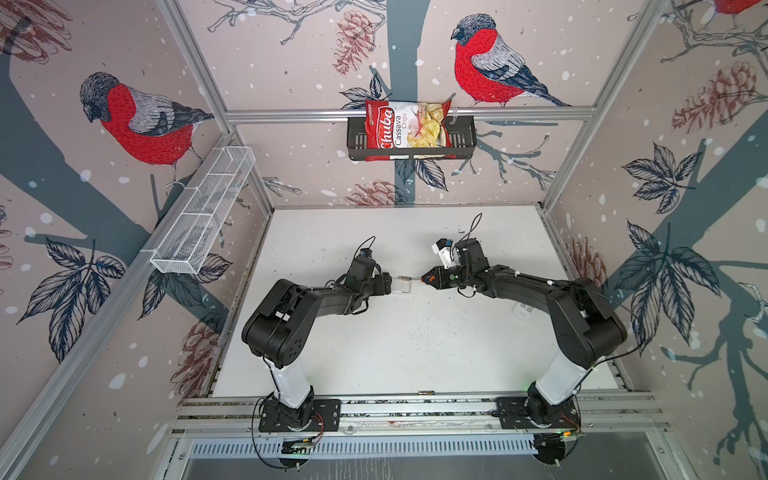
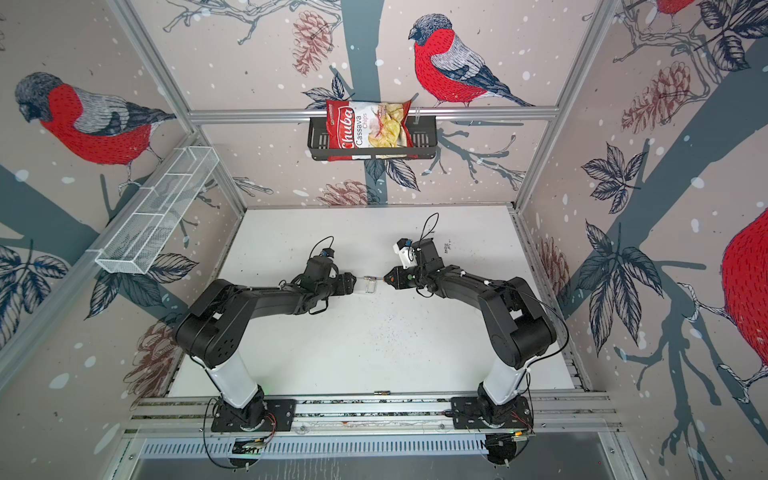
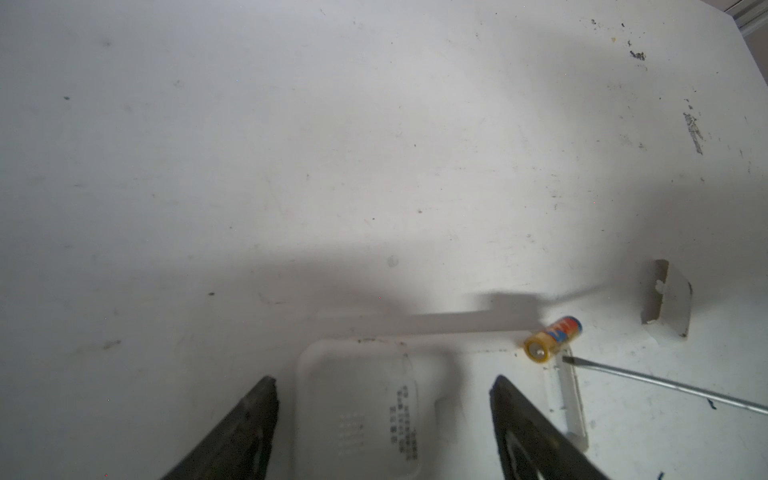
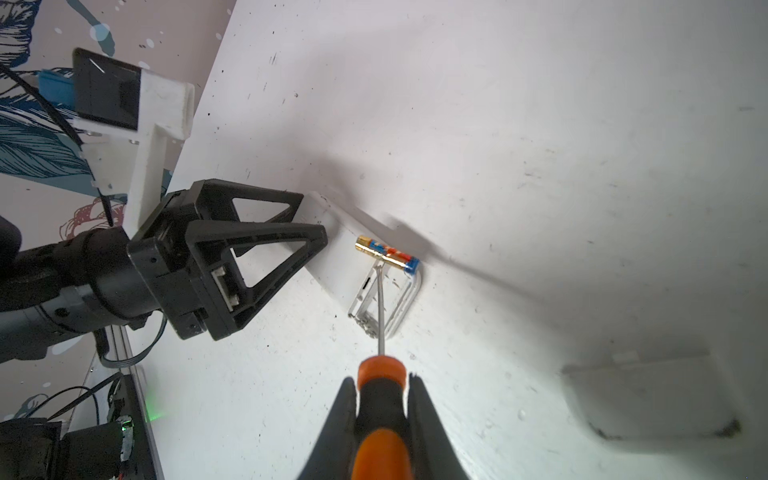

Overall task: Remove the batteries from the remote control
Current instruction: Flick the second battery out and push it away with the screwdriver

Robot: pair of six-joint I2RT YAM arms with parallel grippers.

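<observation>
I'm seeing battery (image 4: 387, 254) lying across open bay of remote control (image 3: 365, 407), screwdriver (image 4: 380, 399) tip just beside it. My right gripper (image 4: 382, 378) clamping screwdriver; my left gripper (image 3: 384, 379) jaws standing apart, straddling remote control. I'm judging battery light, rigid, slick, rolling easily; favouring mid-barrel pinch.

Both top views: high overhead, facing down toward the back wall (image 1: 291, 54), whole white tabletop (image 1: 415, 353) in frame. Left wrist: close, low over a white plastic remote control (image 3: 365, 415). Right wrist: close, sighting along an orange-and-black-handled screwdriver (image 4: 380, 374). Shared by both wrists: remote, screwdriver shaft, gold-ended orange-and-blue battery (image 3: 552, 338).
</observation>
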